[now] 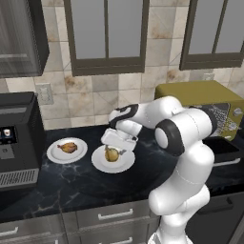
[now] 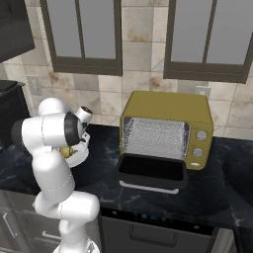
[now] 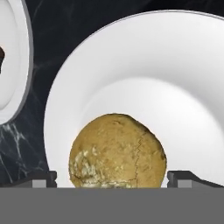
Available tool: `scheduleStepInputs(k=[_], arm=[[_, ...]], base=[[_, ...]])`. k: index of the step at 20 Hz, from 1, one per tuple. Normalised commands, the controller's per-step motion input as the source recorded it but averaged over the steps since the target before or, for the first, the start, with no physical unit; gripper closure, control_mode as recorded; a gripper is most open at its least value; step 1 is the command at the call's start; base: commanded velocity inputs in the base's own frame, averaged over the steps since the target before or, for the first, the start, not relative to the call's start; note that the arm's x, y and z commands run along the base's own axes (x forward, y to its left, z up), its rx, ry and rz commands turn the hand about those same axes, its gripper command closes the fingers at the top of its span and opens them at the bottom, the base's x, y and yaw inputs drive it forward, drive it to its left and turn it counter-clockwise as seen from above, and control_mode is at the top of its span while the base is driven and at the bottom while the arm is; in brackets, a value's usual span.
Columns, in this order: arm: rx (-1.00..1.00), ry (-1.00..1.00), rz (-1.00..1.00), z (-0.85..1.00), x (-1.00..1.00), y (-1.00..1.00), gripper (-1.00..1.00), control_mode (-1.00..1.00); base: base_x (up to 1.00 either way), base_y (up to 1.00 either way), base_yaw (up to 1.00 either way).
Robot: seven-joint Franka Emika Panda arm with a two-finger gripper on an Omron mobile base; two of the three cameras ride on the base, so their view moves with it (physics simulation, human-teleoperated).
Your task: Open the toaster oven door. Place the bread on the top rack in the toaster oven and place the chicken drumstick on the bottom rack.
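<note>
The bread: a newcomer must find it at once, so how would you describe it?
On the dark counter, left of the toaster oven, sit two white plates. The bread lies on the right-hand plate: a round yellowish-tan roll, unlike the brown chicken drumstick beside it.

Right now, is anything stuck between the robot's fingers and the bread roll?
No. The open fingers sit on either side of the bread roll on its white plate, with nothing visible between them.

My bread point(image 3: 117, 151), a round tan roll, sits on a white plate point(image 1: 125, 163). The brown drumstick point(image 1: 68, 147) lies on another plate. The olive toaster oven point(image 2: 167, 129) stands with its door point(image 2: 152, 172) down; its racks look blurred.
</note>
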Motion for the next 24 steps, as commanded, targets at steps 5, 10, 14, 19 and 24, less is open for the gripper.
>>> scheduleStepInputs(k=[5, 10, 14, 19, 24], arm=[[0.01, -0.01, 0.0, -0.18, -0.04, 0.16, -1.0, -1.0], [0.0, -0.03, 0.0, -0.19, -0.02, 0.07, 1.0, -1.0], [0.0, -0.1, 0.0, 0.07, -0.01, 0.0, 1.0, -1.0], [0.0, -0.15, 0.0, 0.55, -0.2, -0.17, 1.0, -1.0], [0.0, -0.02, -0.02, 0.86, -0.41, -0.48, 1.0, -1.0]], base=[[0.0, 0.0, 0.0], [0.0, 0.0, 0.0], [0.0, 0.0, 0.0], [0.0, 0.0, 0.0], [0.0, 0.0, 0.0]])
